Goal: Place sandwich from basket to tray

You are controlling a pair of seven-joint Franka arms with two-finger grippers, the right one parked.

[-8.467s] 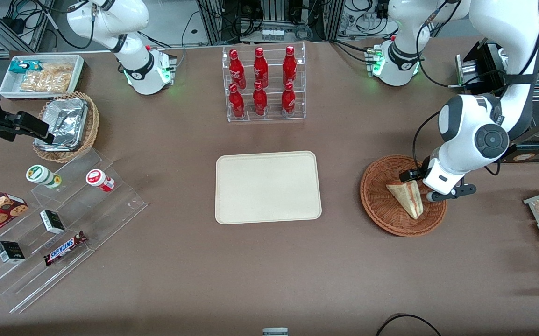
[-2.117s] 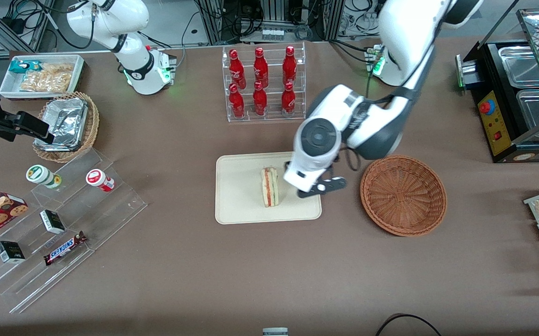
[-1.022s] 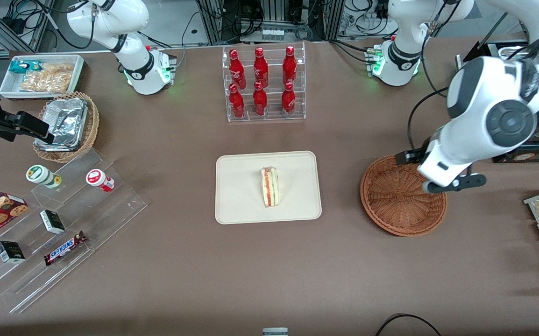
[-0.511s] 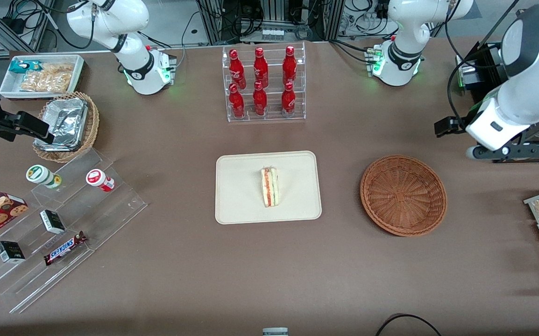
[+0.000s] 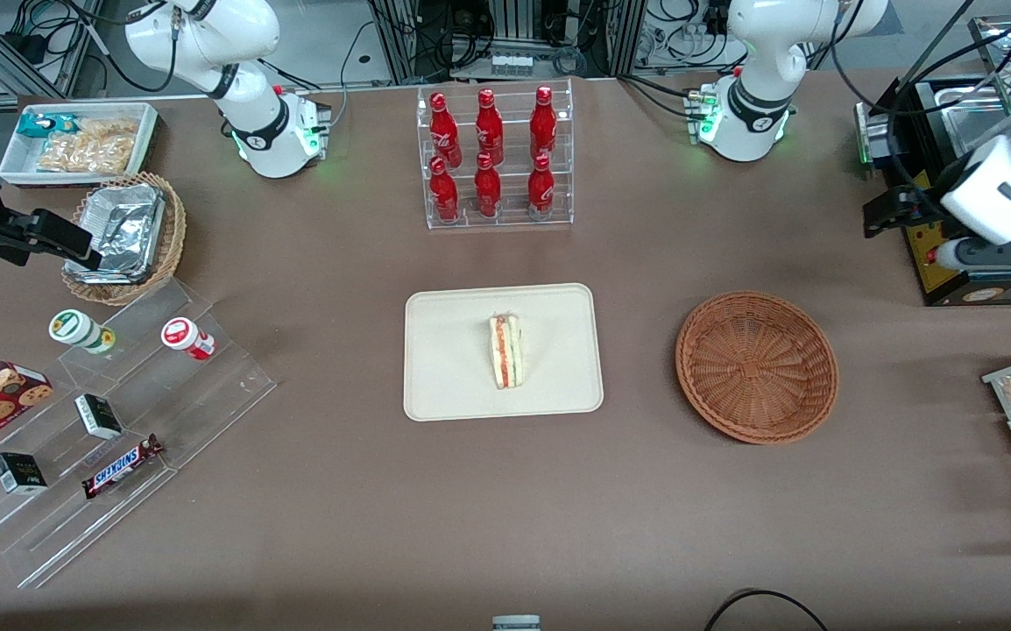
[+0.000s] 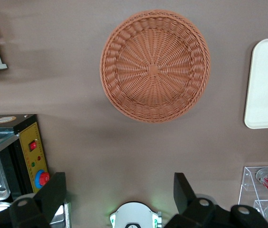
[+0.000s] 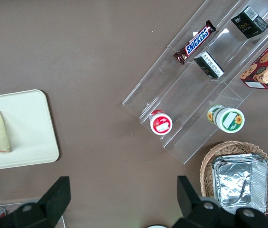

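Landmark: tray (image 5: pixel 453 386), cream, low-rimmed, mid-table.

Item 1, sandwich (image 5: pixel 505 352): stands on its crust edge on the tray, filling stripes facing up, slightly off the tray's centre toward the working arm's end. Judged light, soft, easily crushed or toppled; best held gently across the two flat bread faces, low on the wedge.

Item 2, basket (image 5: pixel 756 366): reddish-brown wicker, holds nothing, beside the tray toward the working arm's end, apart from it.

Item 3, gripper (image 6: pixel 118 192): raised, farther from the front camera than the basket, well apart from the tray; fingers spread, nothing between them.

Status, judged: placement complete
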